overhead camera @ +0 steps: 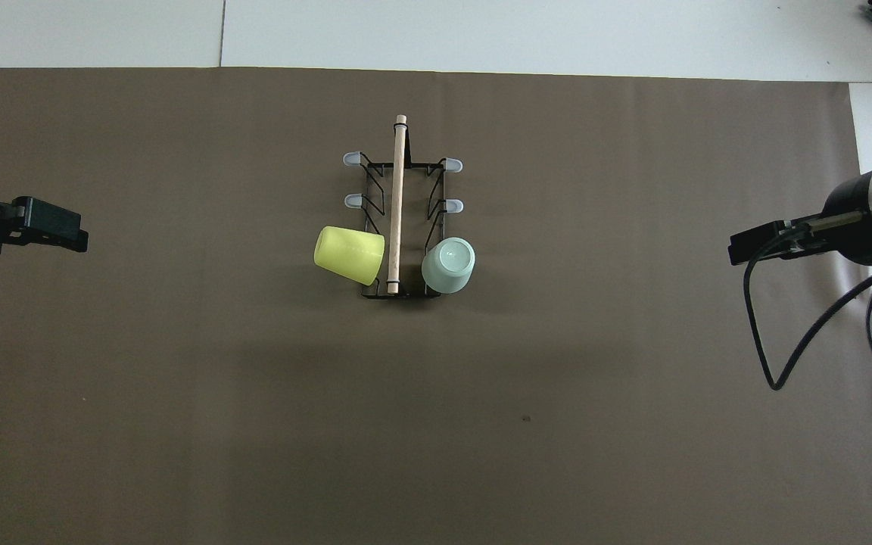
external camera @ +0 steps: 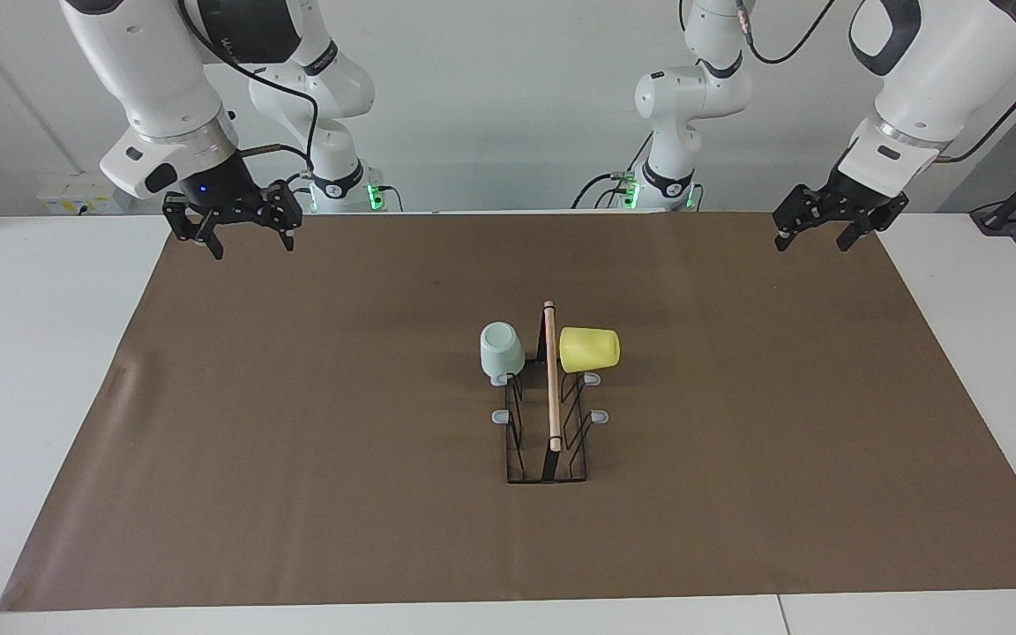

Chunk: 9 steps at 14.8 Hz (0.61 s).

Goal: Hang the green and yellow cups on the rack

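Looking across at the robots from the facing view, I judge the job done: the green cup [external camera: 502, 349] and the yellow cup [external camera: 589, 349] both sit on pegs at the robots' end of the rack [external camera: 549, 414], one on each side of its wooden rod [external camera: 551, 375], and four grey-tipped pegs nearer the camera stay free. The left pincer [external camera: 815, 233] hangs over the mat's corner at its own end of the worktop [external camera: 14, 370], open and holding nothing, well apart from the yellow cup. The right pincer [external camera: 233, 231] is likewise open and empty over the corner at its end, well apart from the green cup.

From overhead, the yellow cup [overhead camera: 349, 255] and green cup [overhead camera: 448, 265] flank the rod, and each pincer shows only at a side edge of the mat [overhead camera: 179, 378], far from the rack [overhead camera: 402, 219].
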### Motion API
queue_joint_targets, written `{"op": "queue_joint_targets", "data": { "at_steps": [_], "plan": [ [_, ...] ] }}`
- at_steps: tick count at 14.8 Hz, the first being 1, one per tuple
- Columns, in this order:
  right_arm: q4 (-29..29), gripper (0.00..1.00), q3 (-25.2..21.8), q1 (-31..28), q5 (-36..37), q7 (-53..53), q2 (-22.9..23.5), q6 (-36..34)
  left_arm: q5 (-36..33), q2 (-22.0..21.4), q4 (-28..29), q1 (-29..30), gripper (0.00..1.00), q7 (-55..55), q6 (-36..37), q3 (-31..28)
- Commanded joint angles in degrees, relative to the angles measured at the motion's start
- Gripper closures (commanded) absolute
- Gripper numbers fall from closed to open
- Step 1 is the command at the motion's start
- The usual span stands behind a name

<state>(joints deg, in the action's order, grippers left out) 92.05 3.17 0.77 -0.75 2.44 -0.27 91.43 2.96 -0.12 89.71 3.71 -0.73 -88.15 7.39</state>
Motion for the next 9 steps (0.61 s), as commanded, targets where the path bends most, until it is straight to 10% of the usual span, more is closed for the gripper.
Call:
{"op": "queue_joint_targets", "data": {
  "at_steps": [1, 9],
  "plan": [
    [-0.6, 0.00, 1.1, -1.0, 1.4, 0.4, 0.7, 1.2, -0.1, -2.4, 2.9, 0.9, 0.00, 1.3, 0.2, 1.3],
    [-0.2, 0.00, 1.1, -1.1, 2.2, 0.7, 0.8, 4.2, -5.1, -3.9, 2.3, 0.9, 0.00, 5.6, 1.5, 1.3]
  ]
}}
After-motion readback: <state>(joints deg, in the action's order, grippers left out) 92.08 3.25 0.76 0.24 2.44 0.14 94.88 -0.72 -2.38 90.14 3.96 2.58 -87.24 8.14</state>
